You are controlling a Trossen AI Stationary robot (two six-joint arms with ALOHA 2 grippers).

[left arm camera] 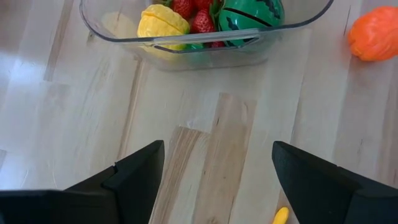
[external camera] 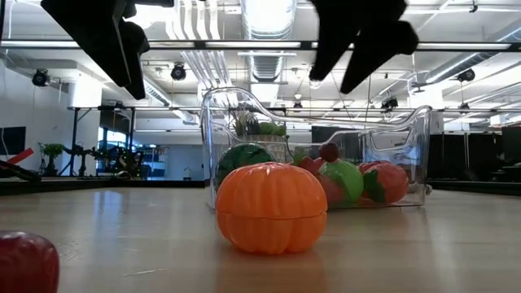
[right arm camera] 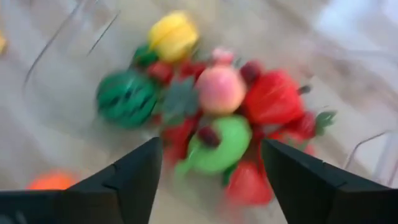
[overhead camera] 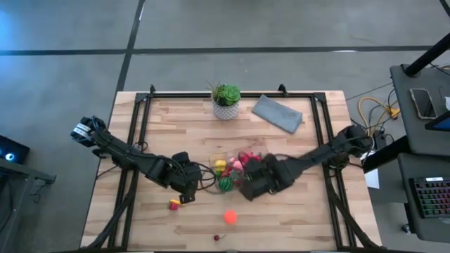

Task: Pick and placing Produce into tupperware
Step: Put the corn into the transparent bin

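The clear tupperware (overhead camera: pixel 213 159) stands mid-table on its flat bottom. Produce fills it: a striped green melon (left arm camera: pixel 249 15), a yellow piece (left arm camera: pixel 161 25), red strawberries (right arm camera: pixel 273 96), a pink fruit (right arm camera: pixel 221 87) and a green one (right arm camera: pixel 221 146). Loose on the wood lie an orange pumpkin-like toy (overhead camera: pixel 230 217), a small red fruit (overhead camera: pixel 216 237) and a yellow-and-red piece (overhead camera: pixel 174 204). My right gripper (right arm camera: pixel 211 168) hovers open above the tupperware's near right part, with nothing between its fingers. My left gripper (left arm camera: pixel 217 168) is open over bare wood just left of the tupperware.
A potted plant (overhead camera: pixel 226 100) and a folded grey cloth (overhead camera: pixel 277 113) sit near the far edge. Black frame rails (overhead camera: pixel 138 119) run along both table sides. Bare wood lies along the near edge around the orange toy (external camera: pixel 271 207).
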